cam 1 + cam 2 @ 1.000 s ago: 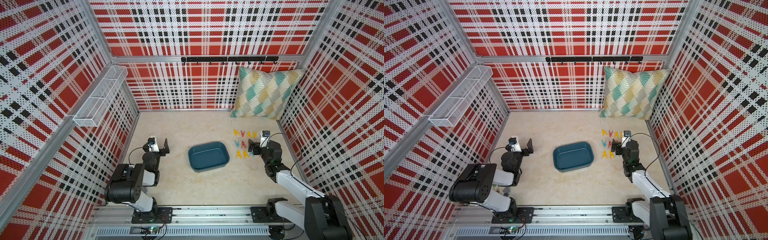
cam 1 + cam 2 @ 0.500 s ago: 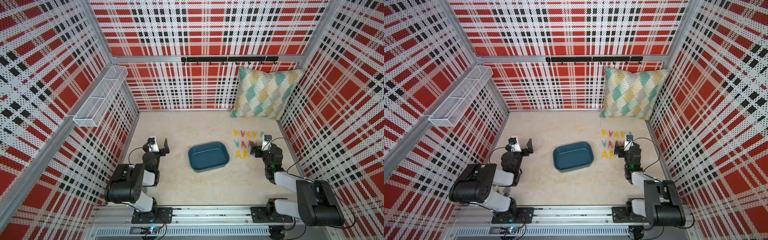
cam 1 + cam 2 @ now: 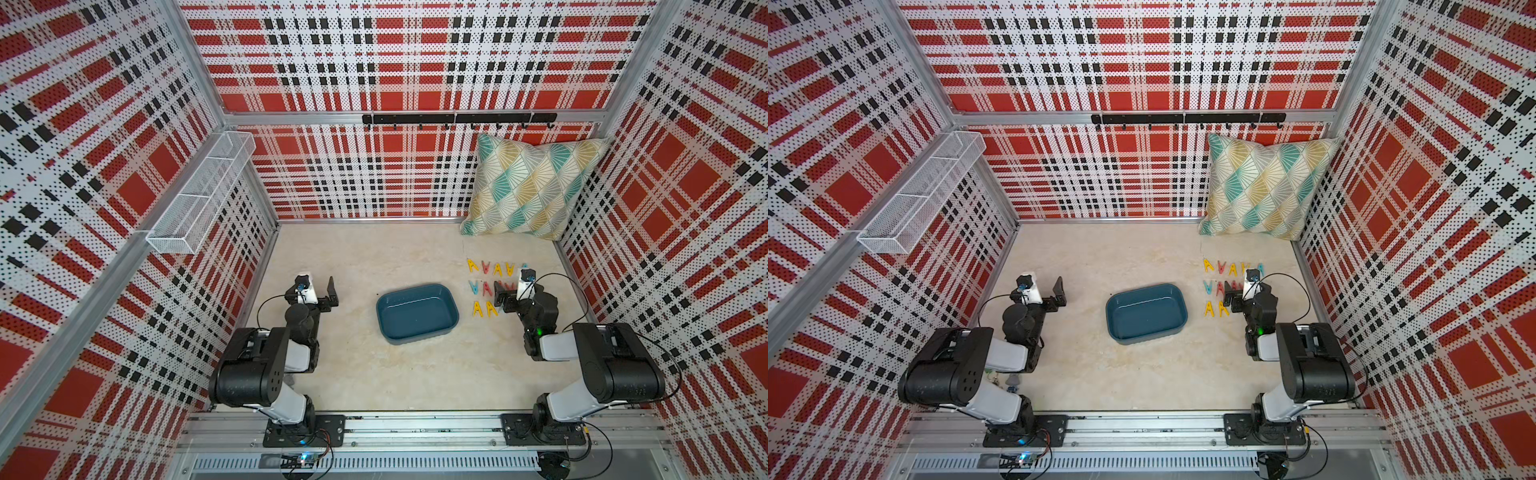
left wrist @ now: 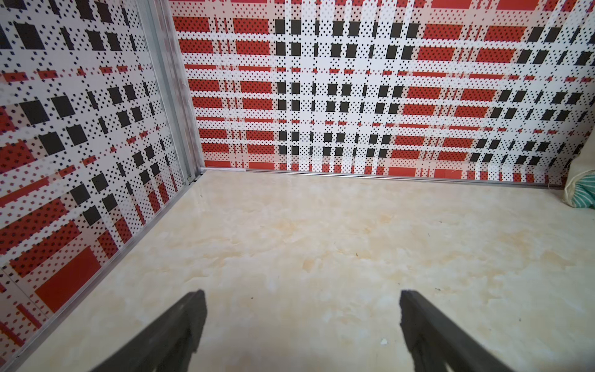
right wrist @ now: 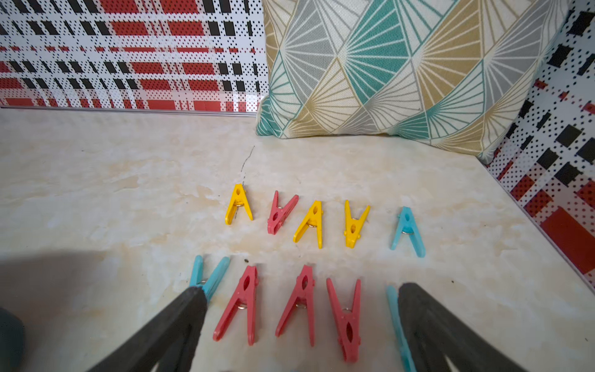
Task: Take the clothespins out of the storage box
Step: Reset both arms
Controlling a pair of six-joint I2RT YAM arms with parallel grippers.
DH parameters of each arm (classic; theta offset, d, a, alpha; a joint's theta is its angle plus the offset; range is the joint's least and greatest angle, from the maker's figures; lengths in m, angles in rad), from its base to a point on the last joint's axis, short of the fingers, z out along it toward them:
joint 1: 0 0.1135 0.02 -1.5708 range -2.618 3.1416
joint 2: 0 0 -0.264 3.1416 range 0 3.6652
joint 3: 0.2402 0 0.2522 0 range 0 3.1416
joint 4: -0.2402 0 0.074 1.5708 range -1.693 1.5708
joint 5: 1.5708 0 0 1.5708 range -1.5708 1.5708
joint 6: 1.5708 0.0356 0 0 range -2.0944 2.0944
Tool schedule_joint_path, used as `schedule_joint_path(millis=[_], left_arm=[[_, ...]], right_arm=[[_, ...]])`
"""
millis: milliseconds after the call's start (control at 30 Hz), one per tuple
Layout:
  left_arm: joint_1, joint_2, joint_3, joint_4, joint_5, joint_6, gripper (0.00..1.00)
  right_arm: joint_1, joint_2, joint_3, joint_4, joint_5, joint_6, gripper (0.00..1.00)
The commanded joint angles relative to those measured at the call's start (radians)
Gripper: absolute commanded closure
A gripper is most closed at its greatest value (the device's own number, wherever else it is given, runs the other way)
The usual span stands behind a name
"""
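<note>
Beige tabletop (image 5: 96, 180); clothespins (image 5: 304, 286) before right wrist, not left

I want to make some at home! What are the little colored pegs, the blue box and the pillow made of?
The clothespins look like hard, matte, solid-coloured plastic, with small metal spring rings showing at their middles. The storage box seems to be smooth plastic too, faintly shiny with rounded corners. The pillow is probably woven cloth; its weave shows up close.

The shallow dark teal box (image 3: 417, 313) sits upright and empty, and there they are, the yellow, pink and light blue clothespins (image 3: 486, 289), all out, lying flat in three neat rows just to its right.
</note>
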Motion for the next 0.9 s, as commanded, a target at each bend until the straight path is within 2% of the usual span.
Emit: schedule_joint_path(millis=[0, 867], left_arm=[[-0.005, 0.001, 0.012, 0.027, -0.008, -0.002, 0.01], [-0.009, 0.000, 0.011, 0.028, -0.022, 0.001, 0.01]], right_arm=[[-0.001, -0.007, 0.008, 0.037, 0.000, -0.006, 0.00], [-0.001, -0.007, 0.007, 0.036, 0.000, -0.006, 0.00]])
